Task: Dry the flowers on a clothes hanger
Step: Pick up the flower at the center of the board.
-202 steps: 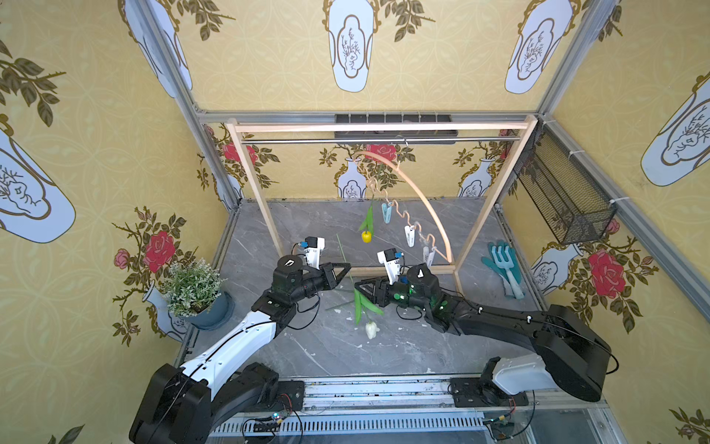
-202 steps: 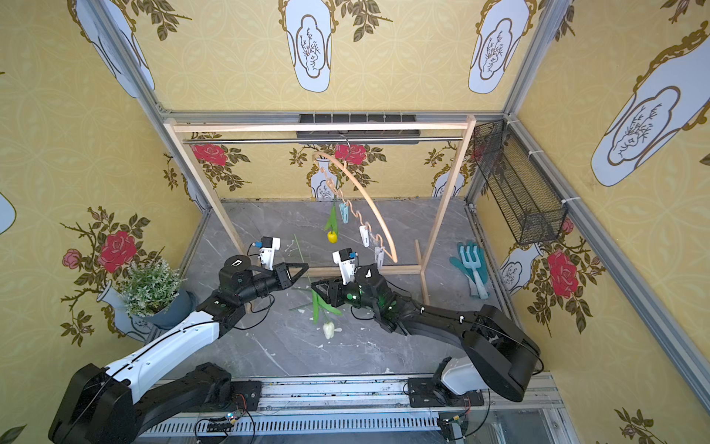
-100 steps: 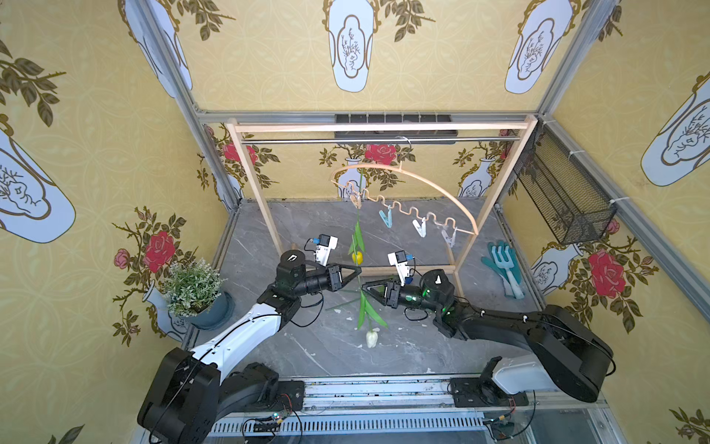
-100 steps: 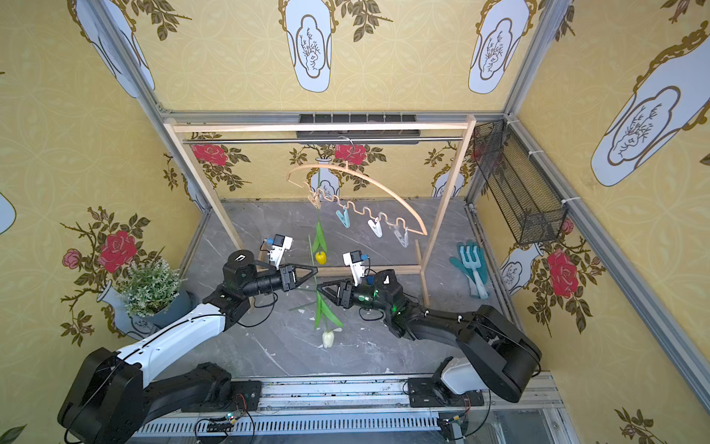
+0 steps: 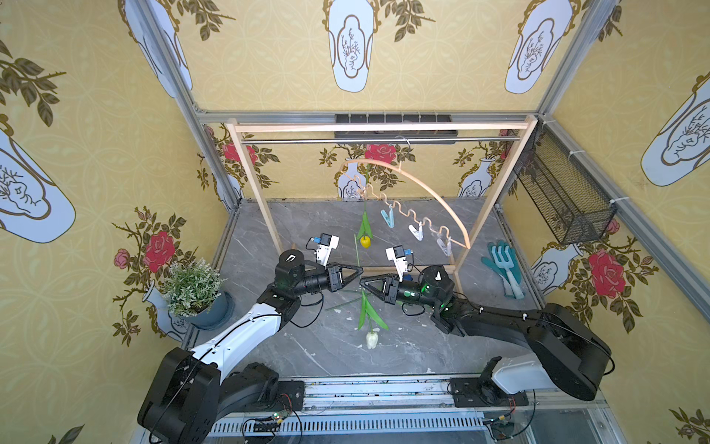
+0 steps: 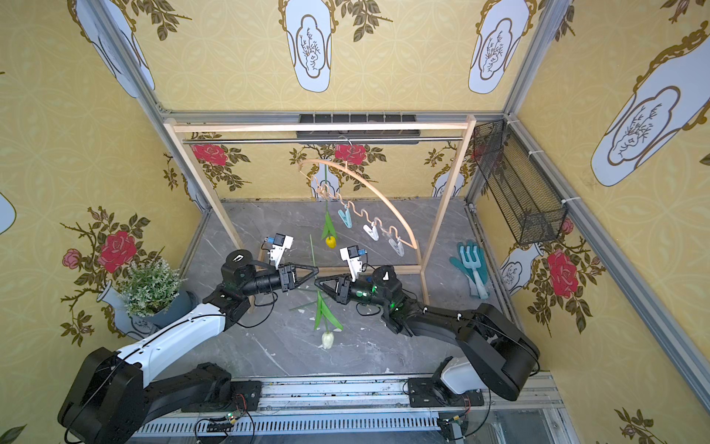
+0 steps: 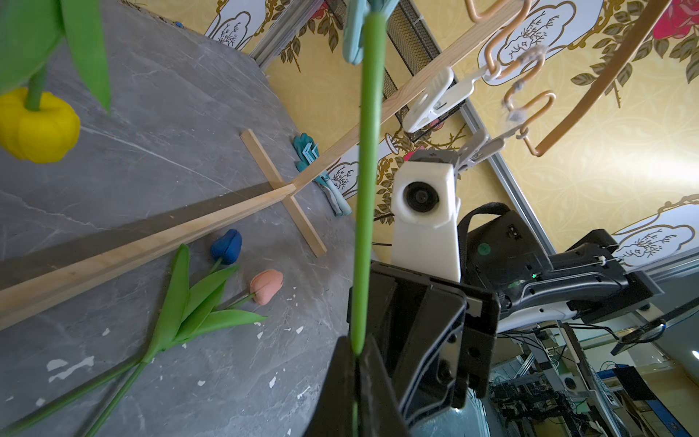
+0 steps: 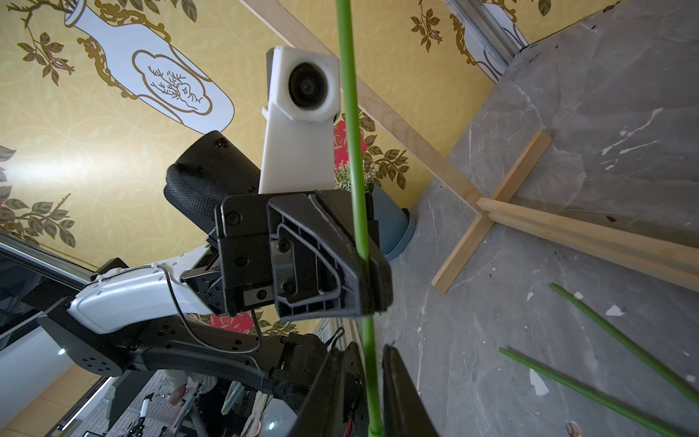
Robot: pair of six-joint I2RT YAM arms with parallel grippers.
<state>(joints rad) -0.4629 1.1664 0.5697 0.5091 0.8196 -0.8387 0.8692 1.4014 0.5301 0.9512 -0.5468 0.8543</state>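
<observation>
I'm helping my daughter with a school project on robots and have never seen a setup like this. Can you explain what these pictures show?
These are two robot arms on a table, each ending in a two-fingered gripper. Two pictures look down from overhead on the whole scene; the other two come from small cameras on the arms' wrists. A wooden clothes hanger with clothespins hangs from the rail of a rack, and a yellow tulip dangles head-down from it. The left gripper is shut on the stem of a white tulip, also head-down. The right gripper has its jaws either side of the same stem, with a small gap showing in its wrist view. A blue tulip and a pink tulip lie on the grey table, with a potted plant and gardening gloves at the sides.
</observation>
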